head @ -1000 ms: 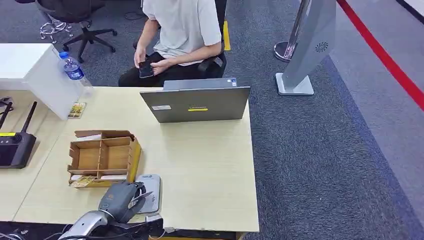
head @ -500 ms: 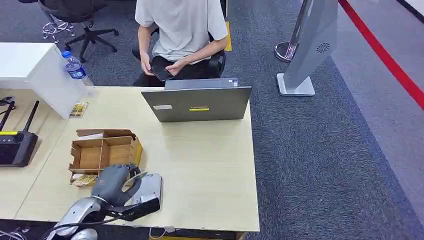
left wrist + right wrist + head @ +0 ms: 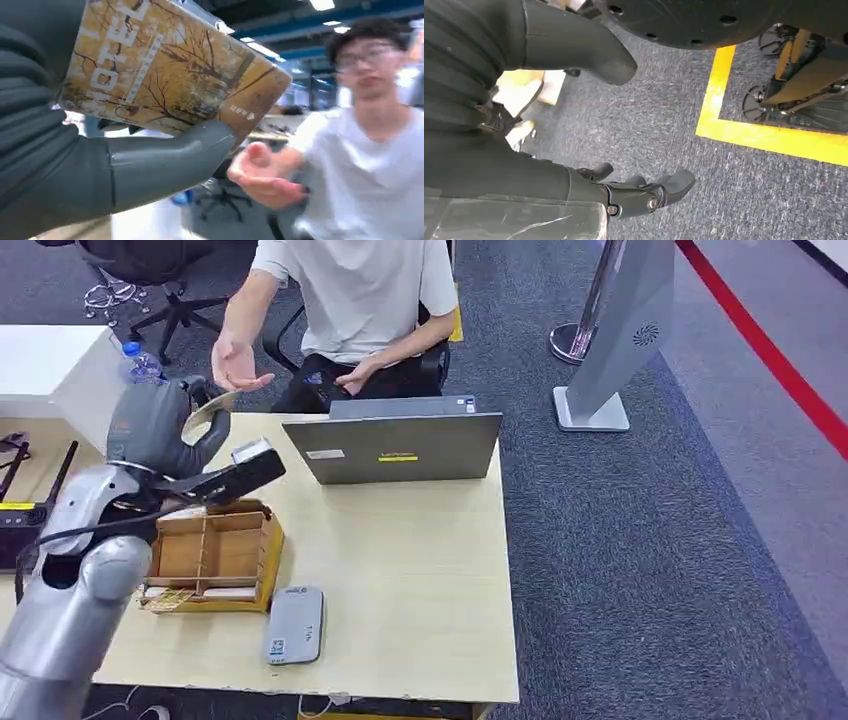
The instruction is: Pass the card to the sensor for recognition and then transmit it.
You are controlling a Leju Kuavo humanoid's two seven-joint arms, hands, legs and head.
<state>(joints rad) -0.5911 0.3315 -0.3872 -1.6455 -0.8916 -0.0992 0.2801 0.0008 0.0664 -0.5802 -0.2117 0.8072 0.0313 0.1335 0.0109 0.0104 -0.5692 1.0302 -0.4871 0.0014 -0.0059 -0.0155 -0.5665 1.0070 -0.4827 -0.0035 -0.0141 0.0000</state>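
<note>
open laptop [image 3: 395,446], wooden organizer [image 3: 210,555], water bottle [image 3: 141,364], office chair [image 3: 150,280]

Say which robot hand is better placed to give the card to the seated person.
Left. The left robot hand already holds the card, raised near the person's open palm. The right robot hand hangs empty over the carpet.

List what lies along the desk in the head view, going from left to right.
Black remote controller → left hand holding the card → wooden organizer box → grey card sensor → laptop.
</note>
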